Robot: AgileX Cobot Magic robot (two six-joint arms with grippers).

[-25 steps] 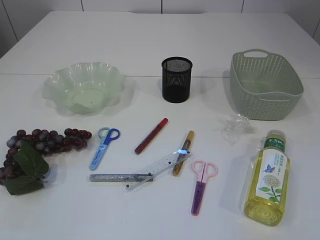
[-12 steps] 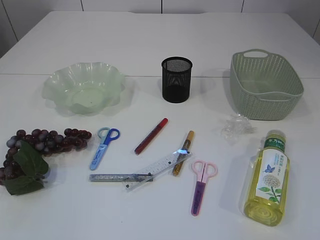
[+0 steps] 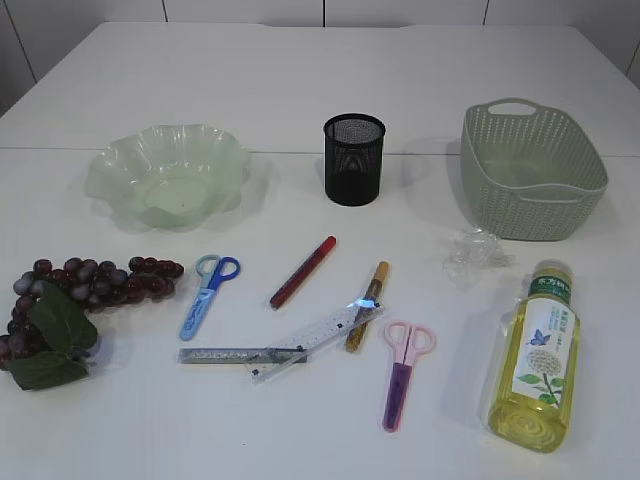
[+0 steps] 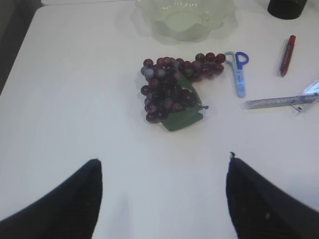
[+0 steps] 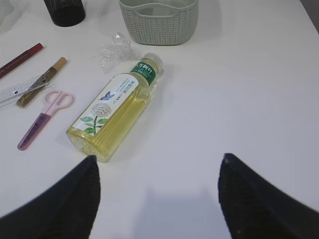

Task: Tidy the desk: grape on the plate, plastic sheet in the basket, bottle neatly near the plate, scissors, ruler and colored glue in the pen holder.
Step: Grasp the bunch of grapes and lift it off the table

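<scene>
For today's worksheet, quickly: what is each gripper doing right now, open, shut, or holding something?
Left gripper: open, holding nothing, above bare table short of the grapes.
Right gripper: open, holding nothing, near the lying bottle.

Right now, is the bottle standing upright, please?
No, the bottle lies on its side on the table, its green cap pointing toward the basket.

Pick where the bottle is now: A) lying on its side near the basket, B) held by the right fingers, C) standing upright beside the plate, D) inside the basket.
A: the bottle lies flat on the table, cap toward the basket, ungripped.
</scene>
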